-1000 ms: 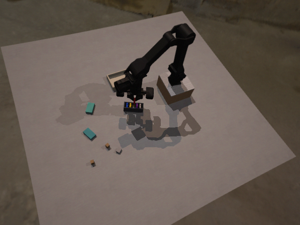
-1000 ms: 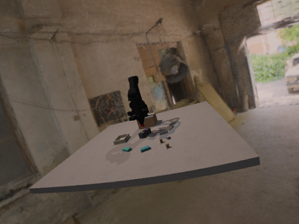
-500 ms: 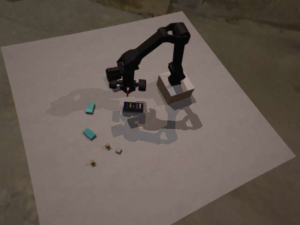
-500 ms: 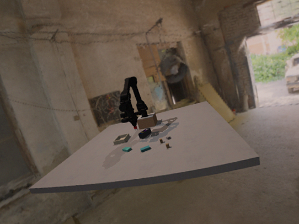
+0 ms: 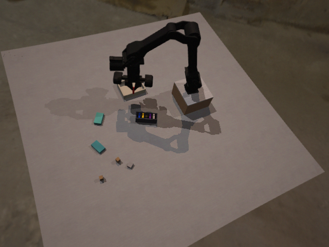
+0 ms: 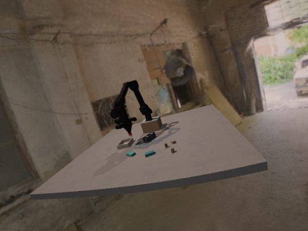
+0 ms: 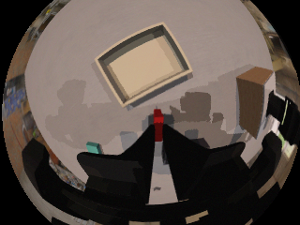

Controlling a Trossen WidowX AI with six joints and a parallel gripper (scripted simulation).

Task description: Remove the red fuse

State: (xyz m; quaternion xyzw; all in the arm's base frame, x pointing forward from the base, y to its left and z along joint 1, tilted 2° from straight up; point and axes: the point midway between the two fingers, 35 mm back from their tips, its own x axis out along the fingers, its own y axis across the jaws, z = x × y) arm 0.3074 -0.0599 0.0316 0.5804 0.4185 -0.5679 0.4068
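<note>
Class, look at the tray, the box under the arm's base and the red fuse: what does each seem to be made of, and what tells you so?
Tray: matte, cream, uniform; perhaps plastic or painted wood.
Box: brown, faintly streaked sides and a pale top suggest wood or cardboard.
Red fuse: solid, even red, likely plastic; it is held in the shut jaws of the gripper, above the tray.

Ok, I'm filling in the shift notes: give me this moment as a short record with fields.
gripper: gripper shut on the red fuse
fuse position: held in the air over the tray, not yet released
fuse block: fuse block apart from the arm, red slot vacant, other fuses seated
nearby: two teal blocks, three small cubes
</note>
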